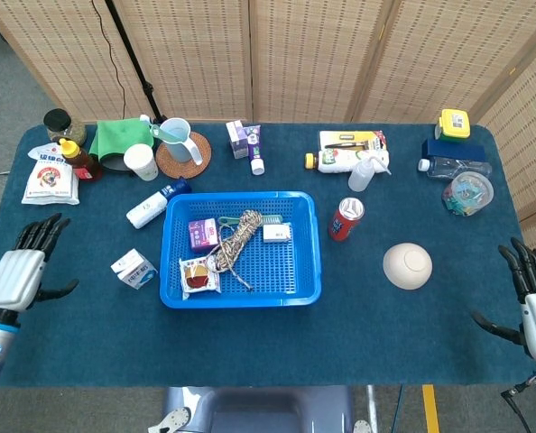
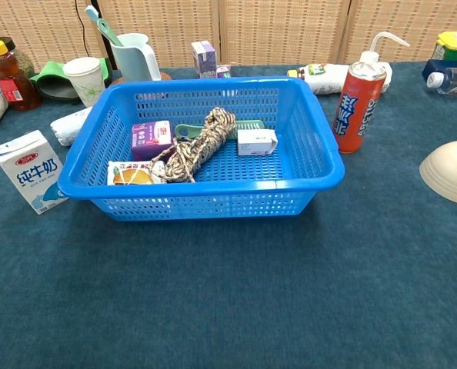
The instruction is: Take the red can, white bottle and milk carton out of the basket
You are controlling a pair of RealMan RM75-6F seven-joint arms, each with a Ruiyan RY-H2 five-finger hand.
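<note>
A: Starting with the head view, where are the task's things sitting?

B: The blue basket is lying in the middle of the frame. The milk carton is standing on the cloth just left of it, outside its wall. The white bottle is lying on its side up and left of the basket, near its upper left corner. The red can is standing upright just right of the basket, apart from the rim.

A: And the hands?

B: The left hand is hovering at the far left edge, fingers spread and holding nothing, well apart from the carton. The right hand is showing at the lower right edge, fingers also spread and empty, beyond the white bowl.

A: What is remaining inside the basket?

B: A coil of rope, a purple box, a small white box and a snack packet.

A: Now the chest view?

B: The basket is filling the centre. The carton is standing upright at the left, just beside the basket's left wall. The bottle is lying behind it, partly hidden by the rim. The can is standing upright at the upper right, beside the basket's far right corner. Neither hand is showing here.
</note>
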